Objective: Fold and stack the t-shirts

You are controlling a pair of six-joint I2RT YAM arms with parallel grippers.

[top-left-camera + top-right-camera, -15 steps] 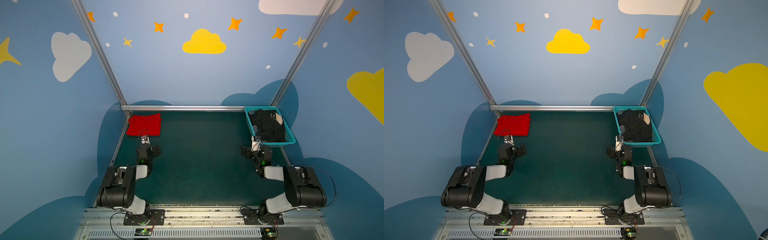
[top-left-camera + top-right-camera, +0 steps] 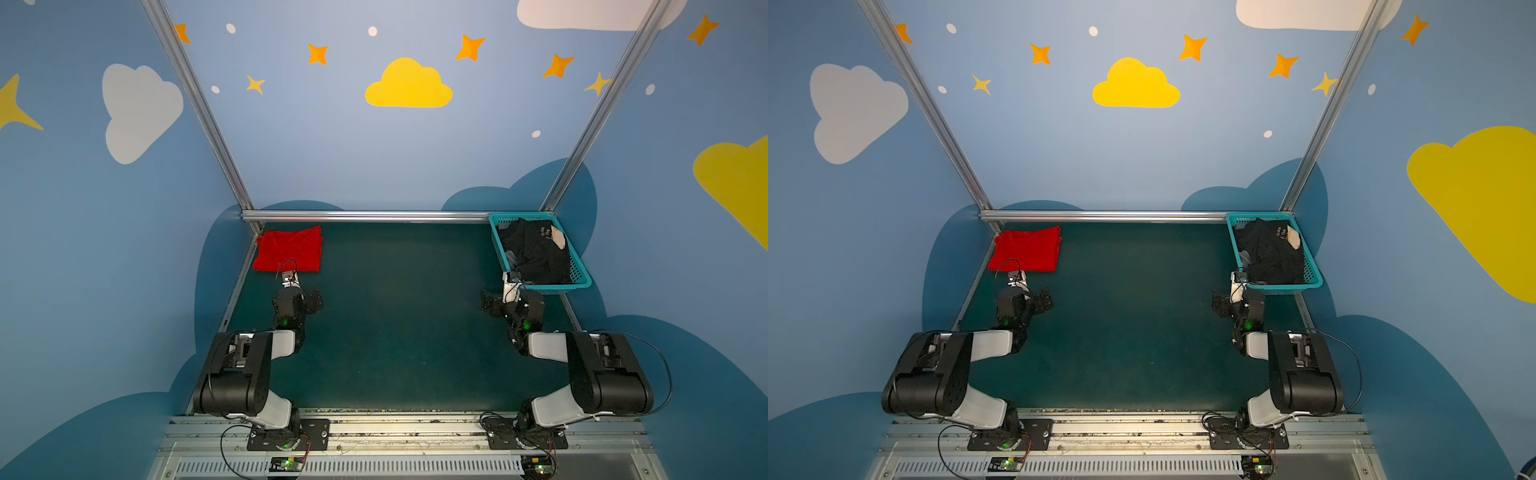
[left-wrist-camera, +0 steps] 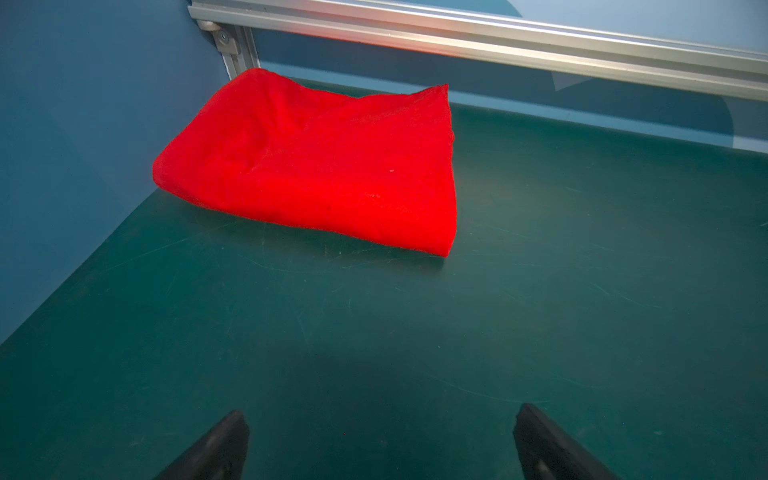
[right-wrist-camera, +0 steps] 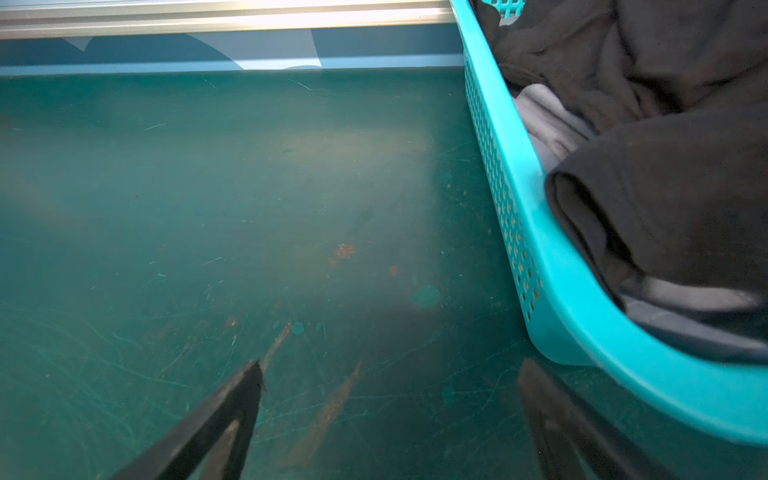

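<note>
Since nothing has moved, left fingers [image 3: 220, 449] and right fingers [image 4: 216, 424] stay spread and empty; red shirt [image 2: 289, 249] lies folded, black shirt [image 2: 536, 253] waits crumpled in the basket [image 2: 557, 286], likely next

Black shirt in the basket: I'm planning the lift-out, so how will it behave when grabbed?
Likely floppy: the black shirt lies crumpled in soft folds, so it should sag and trail. Probably light, though it might tug the teal basket, which looks like thin mesh plastic. The grey cloth beneath could come up with it.
</note>
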